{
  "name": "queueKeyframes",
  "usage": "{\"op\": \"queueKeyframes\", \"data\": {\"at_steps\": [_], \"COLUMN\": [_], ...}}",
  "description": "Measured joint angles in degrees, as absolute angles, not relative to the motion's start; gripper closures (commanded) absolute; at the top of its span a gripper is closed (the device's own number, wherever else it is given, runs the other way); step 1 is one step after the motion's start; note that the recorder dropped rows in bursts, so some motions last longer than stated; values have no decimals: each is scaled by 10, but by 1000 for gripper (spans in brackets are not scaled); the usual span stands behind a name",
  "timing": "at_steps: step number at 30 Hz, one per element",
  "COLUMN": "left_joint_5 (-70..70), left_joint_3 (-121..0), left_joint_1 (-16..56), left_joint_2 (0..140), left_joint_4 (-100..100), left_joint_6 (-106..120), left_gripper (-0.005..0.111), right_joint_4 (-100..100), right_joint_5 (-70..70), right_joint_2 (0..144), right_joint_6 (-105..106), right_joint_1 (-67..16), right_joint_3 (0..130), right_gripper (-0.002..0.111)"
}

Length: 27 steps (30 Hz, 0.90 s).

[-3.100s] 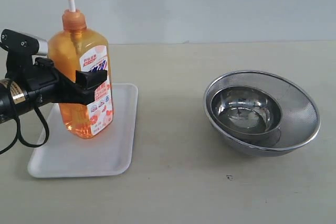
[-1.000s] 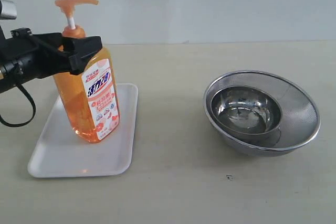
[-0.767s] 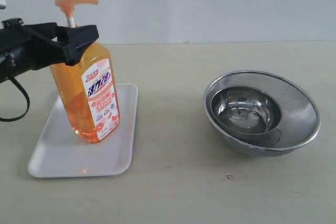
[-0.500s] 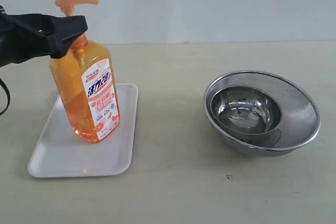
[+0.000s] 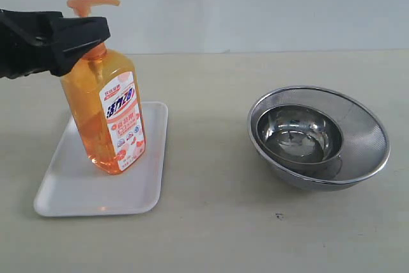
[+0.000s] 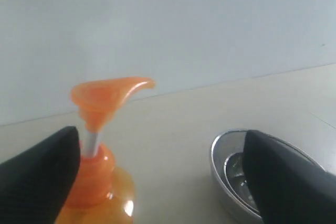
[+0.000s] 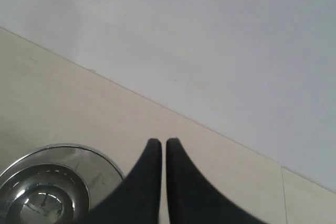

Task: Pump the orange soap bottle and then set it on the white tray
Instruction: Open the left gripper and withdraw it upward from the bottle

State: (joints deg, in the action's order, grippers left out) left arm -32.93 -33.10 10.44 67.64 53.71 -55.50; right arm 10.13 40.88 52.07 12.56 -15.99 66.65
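The left gripper point(image 6: 160, 142) is hanging with its jaws spread wide, gripping nothing, at the height of the pump neck; the white stem is showing between its fingers, close to one of them. Below it the orange soap bottle point(image 5: 108, 119) is standing upright on the white tray point(image 5: 147, 187), which is lying near the bench's left edge. The right gripper point(image 7: 163, 148) is hovering clenched on nothing to the right of the nested steel bowls point(image 5: 319, 135), which are sitting toward the right edge.
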Motion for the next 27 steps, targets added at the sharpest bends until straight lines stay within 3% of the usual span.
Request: {"op": "queueKeyframes", "data": {"at_steps": [3, 15, 27], "left_joint_5": [-328, -273, -271], "left_joint_3": [-331, -331, -331], "left_joint_1": [104, 104, 104], "left_joint_2": [657, 607, 607], "left_joint_4": [579, 606, 605], "left_joint_6": [-597, -617, -617], "left_gripper": [38, 99, 102], "right_joint_4": [105, 106, 109], "right_joint_5": [409, 409, 417], "right_joint_2": [521, 521, 521], "right_joint_6": [126, 126, 124], "right_joint_1": [-160, -160, -160], "right_joint_3": [666, 666, 666], "right_gripper": [108, 108, 108]}}
